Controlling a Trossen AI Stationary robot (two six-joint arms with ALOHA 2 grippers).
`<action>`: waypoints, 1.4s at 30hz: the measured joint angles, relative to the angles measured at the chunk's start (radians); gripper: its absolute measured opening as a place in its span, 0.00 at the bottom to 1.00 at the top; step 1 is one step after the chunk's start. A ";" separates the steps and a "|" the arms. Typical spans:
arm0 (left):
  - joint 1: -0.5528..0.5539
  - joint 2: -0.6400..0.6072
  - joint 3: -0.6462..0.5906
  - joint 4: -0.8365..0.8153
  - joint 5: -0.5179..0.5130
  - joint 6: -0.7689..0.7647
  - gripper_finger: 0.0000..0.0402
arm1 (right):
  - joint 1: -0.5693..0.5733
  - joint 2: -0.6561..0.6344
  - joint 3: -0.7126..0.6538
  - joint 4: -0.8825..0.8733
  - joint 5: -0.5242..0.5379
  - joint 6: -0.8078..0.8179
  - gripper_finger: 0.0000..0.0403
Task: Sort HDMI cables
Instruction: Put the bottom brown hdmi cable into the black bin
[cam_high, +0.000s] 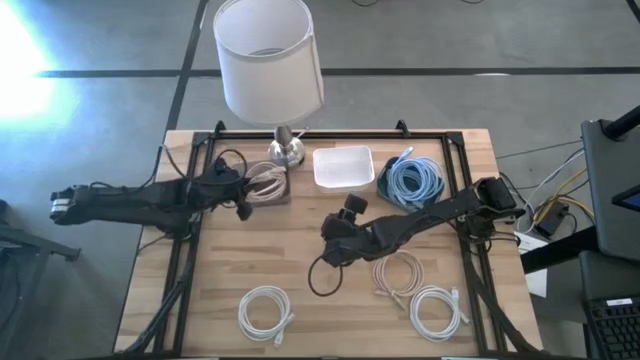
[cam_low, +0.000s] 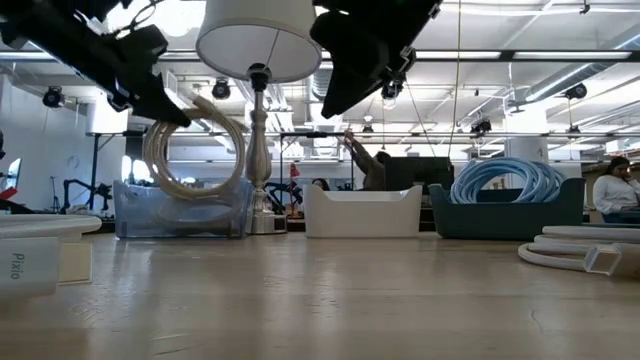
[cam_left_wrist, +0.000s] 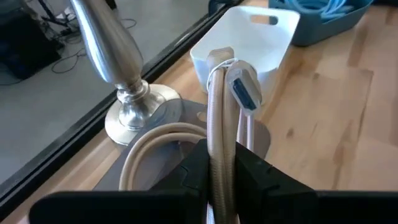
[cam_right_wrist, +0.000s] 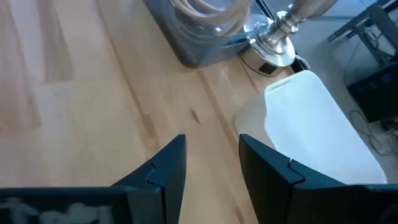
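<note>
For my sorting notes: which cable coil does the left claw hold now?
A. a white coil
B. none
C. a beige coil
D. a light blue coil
C: the left claw is shut on the beige coiled cable, held above the grey bin beside the lamp's silver metal base.

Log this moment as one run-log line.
left gripper: shut on beige cable, over grey bin | right gripper: open, empty, mid-table | white bin: empty

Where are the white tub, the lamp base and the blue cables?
white tub (cam_high: 343, 167), high view, its inside floor.
lamp base (cam_high: 284, 151), high view, the metal foot.
blue cables (cam_high: 413, 181), high view, the coil's ring.
</note>
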 joint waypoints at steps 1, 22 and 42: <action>0.008 0.007 -0.007 0.013 0.001 0.003 0.13 | 0.000 0.000 0.000 0.009 -0.003 -0.001 0.34; 0.052 0.106 -0.043 0.102 0.114 0.061 0.18 | 0.000 0.000 -0.001 0.018 -0.007 -0.005 0.31; 0.052 0.088 0.001 0.091 -0.051 0.075 0.26 | 0.000 0.001 -0.001 0.018 -0.028 -0.004 0.29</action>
